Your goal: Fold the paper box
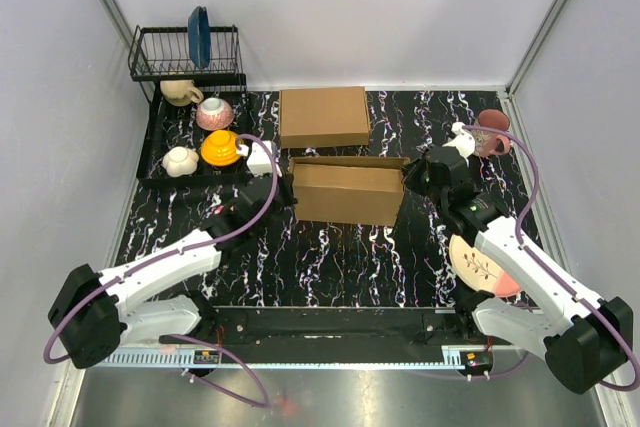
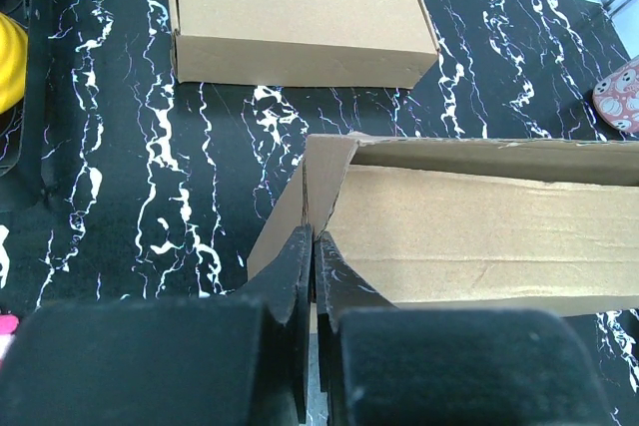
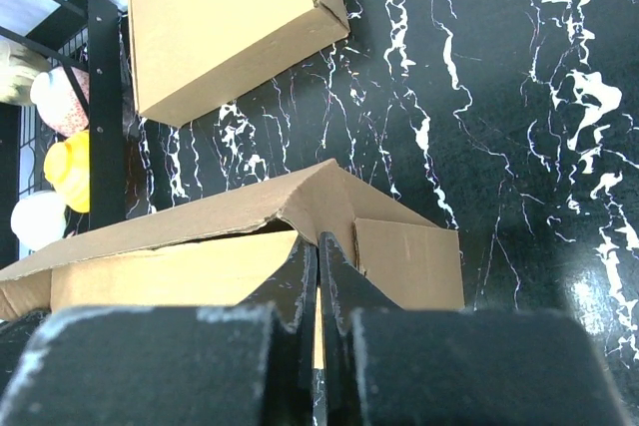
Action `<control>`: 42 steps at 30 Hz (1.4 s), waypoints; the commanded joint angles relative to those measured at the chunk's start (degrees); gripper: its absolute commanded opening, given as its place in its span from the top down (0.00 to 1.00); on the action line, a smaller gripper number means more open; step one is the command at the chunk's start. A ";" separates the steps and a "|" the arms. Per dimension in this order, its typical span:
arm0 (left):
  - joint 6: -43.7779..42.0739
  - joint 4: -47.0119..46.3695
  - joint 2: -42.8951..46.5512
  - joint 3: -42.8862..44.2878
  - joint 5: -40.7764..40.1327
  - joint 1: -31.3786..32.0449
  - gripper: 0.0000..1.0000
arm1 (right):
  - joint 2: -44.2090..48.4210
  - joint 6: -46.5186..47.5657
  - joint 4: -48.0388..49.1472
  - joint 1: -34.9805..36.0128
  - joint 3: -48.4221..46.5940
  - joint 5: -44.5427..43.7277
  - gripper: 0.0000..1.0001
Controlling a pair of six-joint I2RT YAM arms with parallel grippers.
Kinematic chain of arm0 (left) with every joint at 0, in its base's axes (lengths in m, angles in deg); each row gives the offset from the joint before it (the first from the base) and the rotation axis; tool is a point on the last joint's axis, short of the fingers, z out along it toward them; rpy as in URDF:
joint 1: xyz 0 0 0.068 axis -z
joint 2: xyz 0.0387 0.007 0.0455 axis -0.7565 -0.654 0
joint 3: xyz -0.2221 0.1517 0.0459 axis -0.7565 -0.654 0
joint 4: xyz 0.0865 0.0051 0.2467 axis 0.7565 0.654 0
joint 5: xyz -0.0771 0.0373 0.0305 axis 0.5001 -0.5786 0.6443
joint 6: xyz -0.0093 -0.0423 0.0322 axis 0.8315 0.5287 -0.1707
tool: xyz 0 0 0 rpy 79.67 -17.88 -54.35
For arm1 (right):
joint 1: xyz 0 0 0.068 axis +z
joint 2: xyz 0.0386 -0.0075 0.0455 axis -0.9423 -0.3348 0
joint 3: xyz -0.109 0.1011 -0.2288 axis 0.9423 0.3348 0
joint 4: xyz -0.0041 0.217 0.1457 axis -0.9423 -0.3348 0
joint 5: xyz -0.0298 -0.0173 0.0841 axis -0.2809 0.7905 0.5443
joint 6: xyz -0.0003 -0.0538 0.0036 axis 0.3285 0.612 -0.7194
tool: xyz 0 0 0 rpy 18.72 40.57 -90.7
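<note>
On paper box (image 1: 348, 195): left hand (image 2: 312, 241), right hand (image 3: 318, 246), closed.

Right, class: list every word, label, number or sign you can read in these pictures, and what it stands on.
No text can be read.
The paper box and the closed cardboard box are plain brown.
The rail along the near edge shows fine marks, too small to read.
The plate bears only a twig drawing.

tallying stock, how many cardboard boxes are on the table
2. The formed box lies at the back centre; the paper box, partly folded, sits just in front of it. No others seem hidden.
</note>
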 commanded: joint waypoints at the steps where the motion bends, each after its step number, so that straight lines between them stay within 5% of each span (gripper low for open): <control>1: -0.43 6.48 -0.19 -0.95 -1.25 0.21 0.97 | -4.48 -0.87 -25.31 1.39 5.05 1.46 1.00; 6: -1.75 6.92 1.30 0.28 -1.61 0.13 0.87 | -5.80 -0.25 -25.04 1.39 4.44 1.72 1.00; 14: -3.42 8.67 4.46 2.30 -2.14 0.04 0.56 | -5.19 -0.25 -24.86 1.39 4.61 1.81 1.00; 24: -4.56 10.96 8.24 5.90 -2.22 -0.22 0.37 | -3.69 -0.17 -24.95 1.31 4.00 2.51 1.00; 29: -7.02 8.33 8.07 6.96 -0.30 -1.45 0.38 | -3.69 0.27 -24.78 1.39 3.56 2.86 1.00; 38: -5.71 5.79 4.03 7.14 10.60 -7.34 0.57 | -3.69 0.80 -24.34 1.39 3.29 4.00 1.00; 42: -5.53 4.98 3.24 8.01 13.85 -8.57 0.55 | -3.43 0.89 -23.99 1.39 3.65 4.18 1.00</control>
